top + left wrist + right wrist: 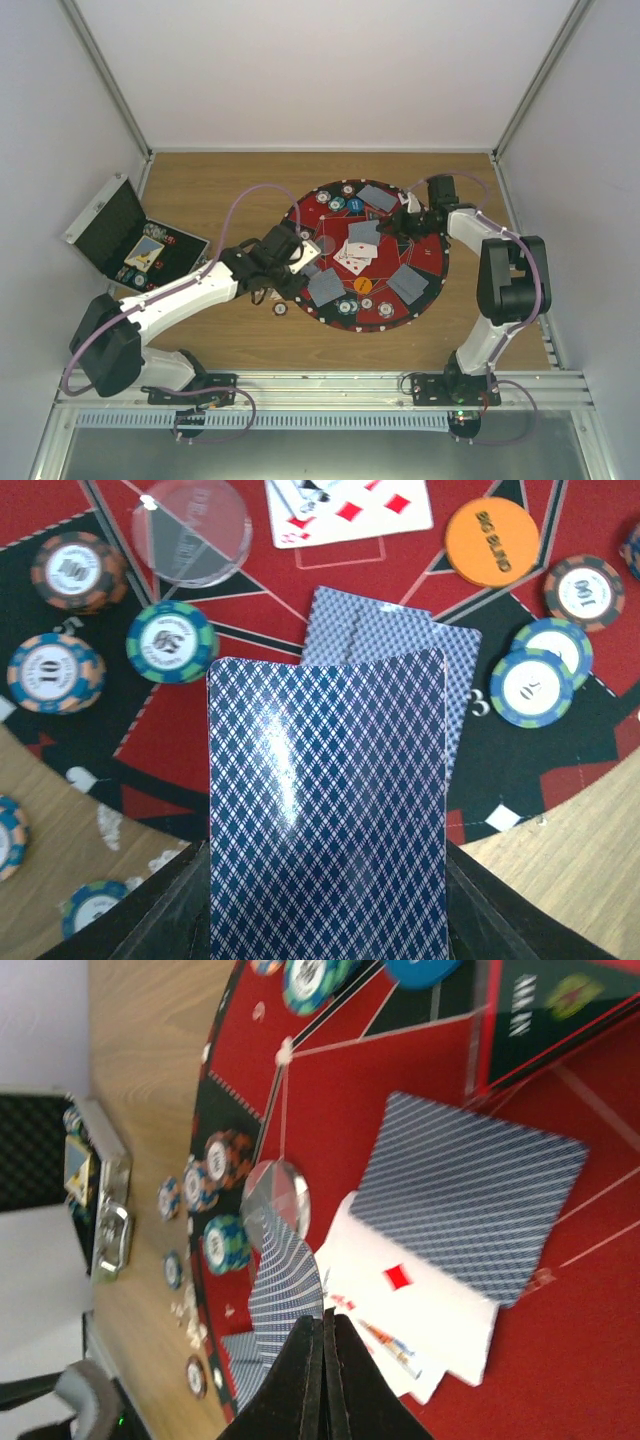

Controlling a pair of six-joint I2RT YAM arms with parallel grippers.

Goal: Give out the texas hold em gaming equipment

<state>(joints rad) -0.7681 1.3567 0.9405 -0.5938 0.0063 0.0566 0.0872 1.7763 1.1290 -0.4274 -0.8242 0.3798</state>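
L gripper [326, 925] jaws about half open, holding blue-backed deck [325, 810] by its sides, at mat [425, 255] 9 o'clock edge. Card is light, thin, flexy, slick: grip deck by side edges. R gripper [325, 1360] closed on blue-backed card, approx. 1 o'clock.

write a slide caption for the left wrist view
A blue-backed deck of cards held face down in the left gripper over the red-and-black mat, amid poker chips
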